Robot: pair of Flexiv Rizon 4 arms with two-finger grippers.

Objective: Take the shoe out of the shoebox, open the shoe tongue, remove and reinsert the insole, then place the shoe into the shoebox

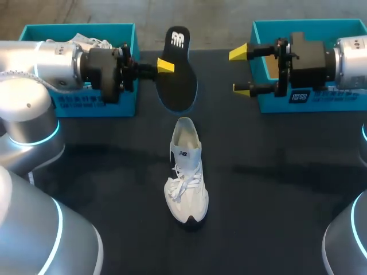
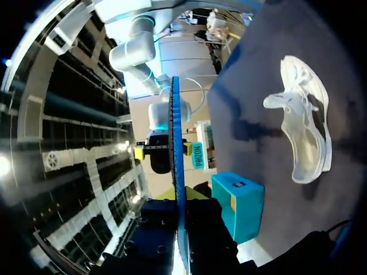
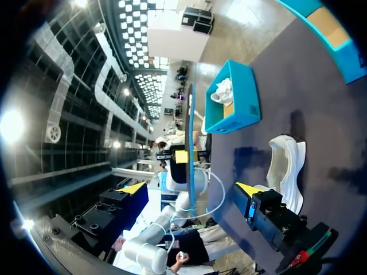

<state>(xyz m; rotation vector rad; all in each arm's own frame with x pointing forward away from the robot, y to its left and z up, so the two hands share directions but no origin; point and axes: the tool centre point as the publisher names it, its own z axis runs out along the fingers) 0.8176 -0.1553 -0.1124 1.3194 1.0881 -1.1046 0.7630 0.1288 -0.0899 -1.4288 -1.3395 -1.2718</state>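
A white sneaker (image 1: pixel 186 172) lies on the black table, toe toward the near edge; it also shows as the sneaker (image 2: pixel 304 132) and the sneaker (image 3: pixel 287 172) in the wrist views. My left gripper (image 1: pixel 163 66) is shut on the black insole (image 1: pixel 179 71) and holds it in the air past the shoe's heel. The left wrist view shows the insole (image 2: pixel 176 172) edge-on, blue-rimmed, between that gripper's (image 2: pixel 180 229) fingers. My right gripper (image 1: pixel 241 71) hangs open and empty to the right of the insole, facing it. In its own view the right gripper (image 3: pixel 190 189) is wide apart, with the insole (image 3: pixel 191 143) ahead of it.
A teal shoebox (image 1: pixel 123 106) with white contents stands at the back left, behind my left arm. A second teal shoebox (image 1: pixel 261 28) stands at the back right under my right wrist. The table is bare black cloth (image 1: pixel 275 189) around the sneaker.
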